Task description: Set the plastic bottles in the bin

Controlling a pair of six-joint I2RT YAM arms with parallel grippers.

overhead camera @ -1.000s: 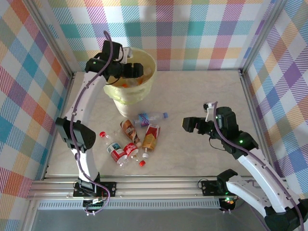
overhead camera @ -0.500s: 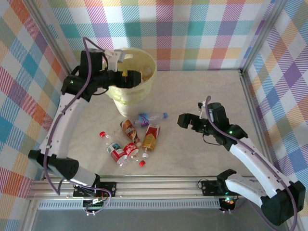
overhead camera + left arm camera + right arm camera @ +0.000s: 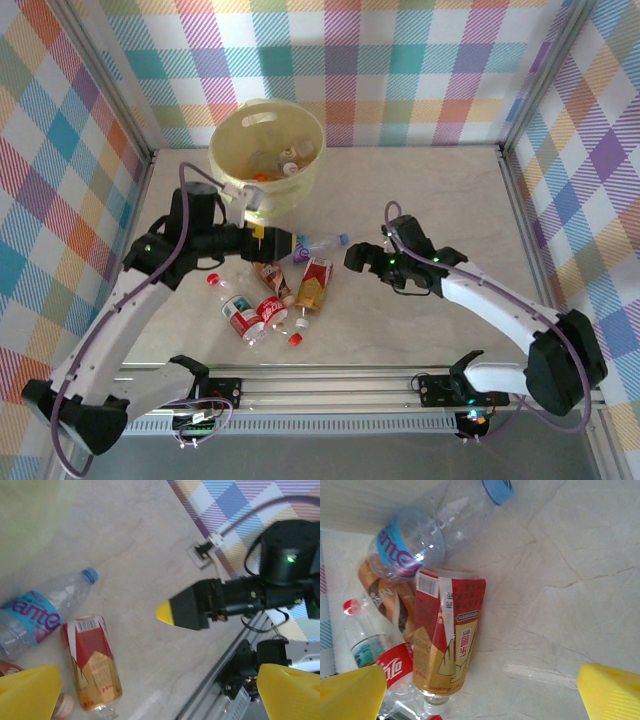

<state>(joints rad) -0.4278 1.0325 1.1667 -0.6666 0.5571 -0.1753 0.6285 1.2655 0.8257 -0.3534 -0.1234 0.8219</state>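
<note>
Both tools, left tool (image 3: 285, 241) and right tool (image 3: 350, 261), hover spread and empty over the plastic bottles (image 3: 315, 285) on the desk (image 3: 420, 200) near the bin (image 3: 297, 190); reaching for a pickup, one must next descend and clamp a bottle.

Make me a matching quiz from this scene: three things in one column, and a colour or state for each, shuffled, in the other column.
Things:
1. bin
2. blue-label bottle
3. red-and-gold bottle

Descriptions:
A. crushed flat, barcode showing
B. pale yellow, standing upright at the far side of the table
C. clear, lying down, blue cap on

Pairs: 1-B, 2-C, 3-A
</note>
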